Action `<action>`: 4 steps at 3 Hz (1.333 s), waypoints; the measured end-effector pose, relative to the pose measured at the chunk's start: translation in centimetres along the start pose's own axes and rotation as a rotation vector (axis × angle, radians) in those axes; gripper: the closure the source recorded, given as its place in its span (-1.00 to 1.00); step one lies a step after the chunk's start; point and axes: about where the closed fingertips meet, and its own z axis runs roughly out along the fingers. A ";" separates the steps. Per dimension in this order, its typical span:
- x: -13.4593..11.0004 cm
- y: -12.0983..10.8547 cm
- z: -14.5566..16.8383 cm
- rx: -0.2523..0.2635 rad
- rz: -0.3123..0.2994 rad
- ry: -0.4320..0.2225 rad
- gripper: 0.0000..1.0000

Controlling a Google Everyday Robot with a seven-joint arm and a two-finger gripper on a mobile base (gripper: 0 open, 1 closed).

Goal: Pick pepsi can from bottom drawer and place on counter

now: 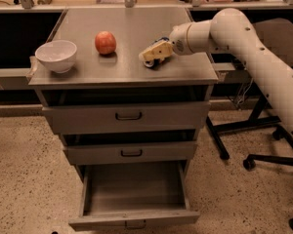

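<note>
My gripper is over the right half of the counter, the flat grey top of the drawer cabinet. It is open over the pepsi can, which shows only as a small dark shape under the yellowish fingers. The can is at or just above the counter surface; I cannot tell whether it touches. The bottom drawer is pulled out and its tray holds nothing.
A red-orange apple and a white bowl stand on the left half of the counter. The two upper drawers are closed. An office chair base stands on the floor to the right.
</note>
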 end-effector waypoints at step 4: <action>-5.2 -0.9 -8.9 0.104 -0.051 -0.167 -1.00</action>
